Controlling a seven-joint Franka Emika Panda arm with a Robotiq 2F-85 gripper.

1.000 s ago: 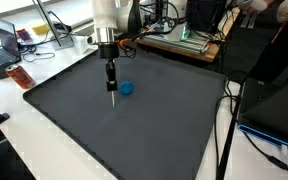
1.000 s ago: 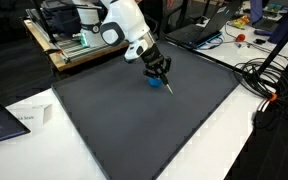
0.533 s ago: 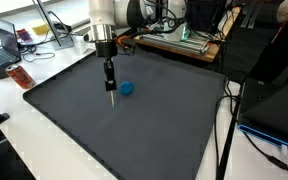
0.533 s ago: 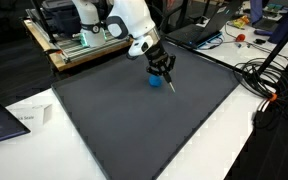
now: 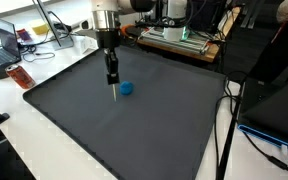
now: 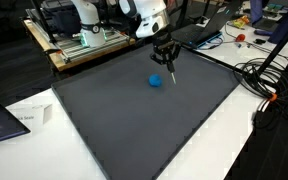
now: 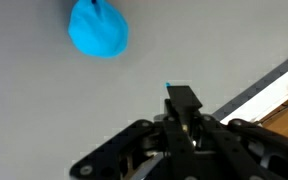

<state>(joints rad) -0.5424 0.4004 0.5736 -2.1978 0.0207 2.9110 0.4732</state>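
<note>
My gripper (image 5: 112, 77) (image 6: 168, 63) hangs above the far part of the dark grey mat (image 5: 114, 130) (image 6: 134, 120). It is shut on a thin pale marker (image 5: 116, 92) (image 6: 171, 74) that points down. In the wrist view the marker (image 7: 183, 100) sticks out between the closed fingers and ends in a small blue tip. A small blue lump (image 5: 128, 88) (image 6: 156, 80) (image 7: 97, 28) lies on the mat just beside and below the marker tip. The tip is off the mat and apart from the lump.
The mat lies on a white table (image 5: 4, 110). A laptop (image 5: 2, 50) and a red object (image 5: 19, 76) lie by one edge. A wooden bench with electronics (image 5: 179, 40) (image 6: 79, 45) stands behind the mat. Cables (image 6: 269, 85) trail along the side.
The gripper with the marker has risen. The lump has stayed put.
</note>
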